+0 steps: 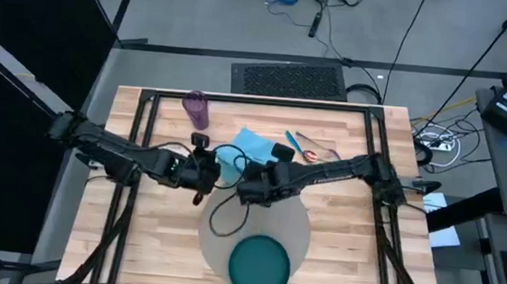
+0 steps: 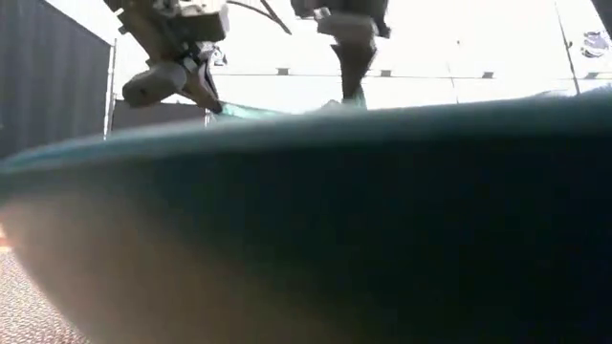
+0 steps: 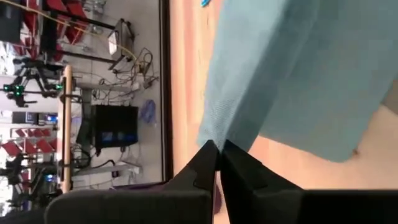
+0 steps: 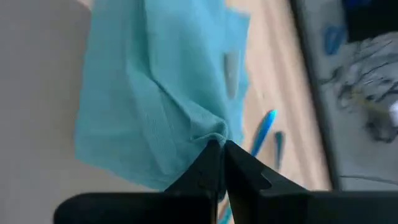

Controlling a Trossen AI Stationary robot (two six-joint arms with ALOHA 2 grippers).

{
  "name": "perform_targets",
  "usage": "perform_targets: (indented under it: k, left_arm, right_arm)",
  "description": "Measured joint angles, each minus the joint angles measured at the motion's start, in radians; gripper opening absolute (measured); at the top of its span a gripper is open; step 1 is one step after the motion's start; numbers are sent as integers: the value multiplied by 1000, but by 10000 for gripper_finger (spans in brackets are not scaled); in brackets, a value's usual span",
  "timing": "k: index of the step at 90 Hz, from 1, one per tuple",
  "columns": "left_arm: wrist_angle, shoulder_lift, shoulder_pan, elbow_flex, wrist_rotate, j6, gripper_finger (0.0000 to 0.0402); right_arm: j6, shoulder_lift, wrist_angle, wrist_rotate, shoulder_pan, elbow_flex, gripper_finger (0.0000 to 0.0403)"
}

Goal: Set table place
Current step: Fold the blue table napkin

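While both arms meet mid-table in the high view, I see the napkin [image 1: 246, 148] lying toward the far edge, just beyond the mat [image 1: 261, 217], its long axis running diagonally toward the cup [image 1: 196, 109] at the far-left corner. The plate [image 1: 259, 263] sits by the near edge. In the low view the plate fills nearly everything. In the left wrist view, my left pincer [image 3: 218, 151] is closed on a napkin corner. In the right wrist view, my right pincer [image 4: 219, 149] pinches another corner, cutlery [image 4: 264, 132] beyond. I'd worry uneven pulling slips a corner free or bunches the cloth.
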Motion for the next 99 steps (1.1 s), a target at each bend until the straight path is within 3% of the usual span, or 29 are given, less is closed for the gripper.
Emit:
perform_targets:
  k: [22, 38, 58, 99]
  left_arm:
    - [209, 0, 138, -3, 184, 157, 0]
    - [290, 9, 269, -3, 303, 199, 0]
    - [299, 52, 349, -3, 389, 176, 0]
    - [301, 133, 353, -3, 386, 194, 0]
  right_arm:
    - [-115, -405, 539, -189, -149, -566, 0]
    - [-172, -546, 783, -337, -273, -813, 0]
    - [-237, -524, 871, -422, -343, -881, 0]
    - [-138, -504, 919, -462, -300, -879, 0]
